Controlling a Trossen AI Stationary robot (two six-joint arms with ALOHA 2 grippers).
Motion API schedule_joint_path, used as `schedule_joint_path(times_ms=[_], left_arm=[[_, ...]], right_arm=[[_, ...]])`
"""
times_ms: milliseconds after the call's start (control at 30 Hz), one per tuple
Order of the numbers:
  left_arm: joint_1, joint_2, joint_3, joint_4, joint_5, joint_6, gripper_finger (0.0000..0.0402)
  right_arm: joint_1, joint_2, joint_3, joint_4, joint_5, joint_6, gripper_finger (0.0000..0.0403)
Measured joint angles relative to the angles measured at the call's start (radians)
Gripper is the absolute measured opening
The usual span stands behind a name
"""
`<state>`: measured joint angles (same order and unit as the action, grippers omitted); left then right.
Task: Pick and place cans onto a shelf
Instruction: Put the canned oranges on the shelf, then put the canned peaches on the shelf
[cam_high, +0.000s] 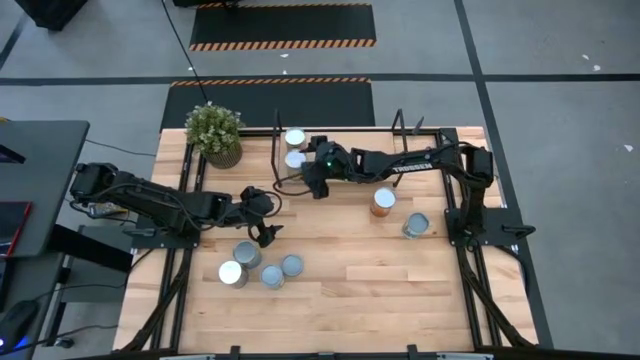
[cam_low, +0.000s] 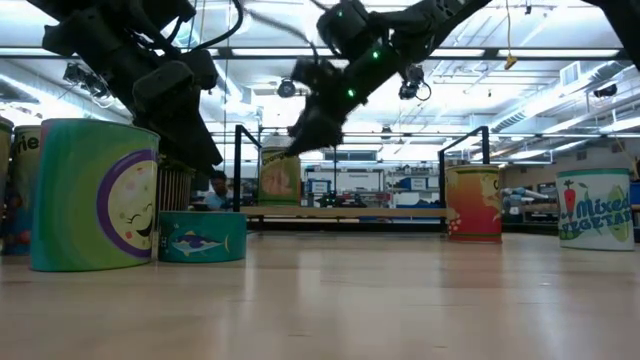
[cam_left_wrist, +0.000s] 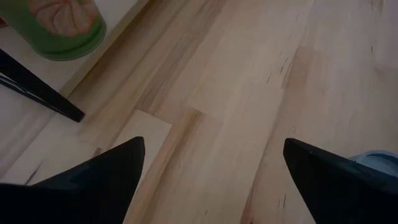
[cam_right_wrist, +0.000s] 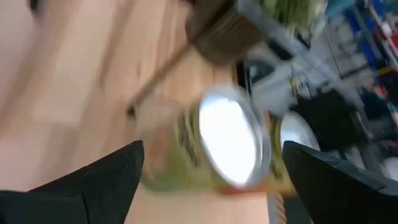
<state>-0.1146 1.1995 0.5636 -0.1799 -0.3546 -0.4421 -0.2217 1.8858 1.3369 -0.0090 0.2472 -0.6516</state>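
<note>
Two cans stand upright on the light wooden shelf at the table's far edge. My right gripper is open just near of them. In the right wrist view the nearer can's silver top shows between the fingers, apart from both. My left gripper is open and empty above the bare table, left of centre. Several cans stand in a group near of it. An orange can and a green can stand to the right.
A potted green plant stands at the far left corner. The shelf's black brackets rise at its two ends. In the low view a tall green can and a flat teal tin stand close to the camera.
</note>
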Motion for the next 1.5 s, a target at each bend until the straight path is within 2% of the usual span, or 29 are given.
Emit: schedule_joint_path(times_ms=[133,233,333,433,500,633,767,933,1100,1267,1500], left_arm=[[0.0,0.0,0.024,-0.051,-0.005,-0.001,0.0389],[-0.002,-0.001,0.095,-0.151,-0.025,0.002,0.0389],[-0.003,-0.001,0.162,-0.315,0.01,-0.001,0.0389],[-0.006,0.0,0.249,-0.495,0.093,-0.032,0.0389],[-0.018,0.0,0.319,-0.626,0.113,-0.045,0.0389],[-0.062,-0.002,0.452,-0.784,0.134,-0.045,0.0389],[-0.14,-0.002,0.566,-0.856,0.154,-0.097,0.0389],[-0.297,-0.003,0.603,-0.927,0.212,-0.307,0.0389],[-0.48,-0.002,0.6,-1.038,0.216,-0.627,0.0389],[-0.656,-0.002,0.55,-1.049,0.214,-0.939,0.0389],[-0.833,-0.002,0.423,-1.046,0.256,-1.208,0.0389]], right_arm=[[-0.002,0.028,-0.001,0.05,0.088,-0.017,0.0388],[-0.002,0.042,0.001,0.09,0.103,-0.05,0.0387],[0.001,0.045,-0.001,0.08,0.117,-0.056,0.0387],[0.029,0.021,0.0,0.045,0.227,-0.06,0.0387],[0.054,-0.001,0.0,0.027,0.275,-0.059,0.0387],[0.099,-0.039,0.0,-0.018,0.281,-0.012,0.0387],[0.135,-0.057,0.0,-0.114,0.278,0.066,0.0387],[0.164,-0.057,0.0,-0.257,0.274,0.186,0.0387],[0.182,-0.065,0.0,-0.368,0.252,0.253,0.038],[0.22,-0.109,0.0,-0.397,0.218,0.294,0.0368],[0.279,-0.171,0.0,-0.38,0.15,0.292,0.036]])
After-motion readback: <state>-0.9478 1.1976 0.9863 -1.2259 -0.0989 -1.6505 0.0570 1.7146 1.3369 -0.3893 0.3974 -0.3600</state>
